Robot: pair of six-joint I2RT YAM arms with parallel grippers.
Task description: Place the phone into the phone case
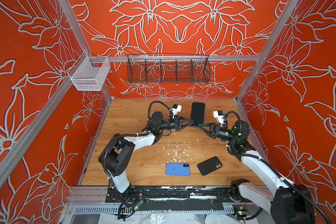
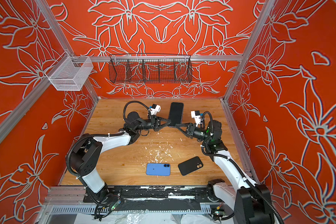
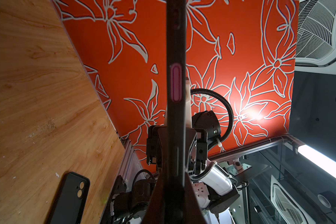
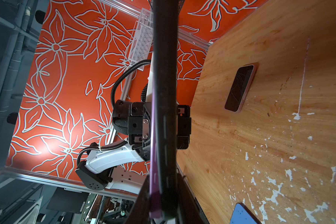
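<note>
Phone (image 1: 197,113) screen-up, held in air over far-middle worktop (image 1: 134,155), sitting in black phone case (image 4: 165,77); purple edge shows proud on one side in right wrist view. Left gripper (image 1: 191,121) and right gripper (image 1: 199,125) both clamp its near end from opposite sides. Looks like seating step. Next: squeeze edges home evenly, no twist. Blue phone (image 1: 177,169), spare black case (image 1: 209,165) lie near.

A black wire basket (image 1: 168,70) with dividers hangs on an aluminium rail (image 1: 233,57). Left of this wire basket hangs a white mesh basket (image 1: 89,74). Behind the wire basket is red floral wallpaper (image 1: 182,23). Below it lies the wooden table (image 1: 128,116), which carries white flecks (image 1: 176,154).
</note>
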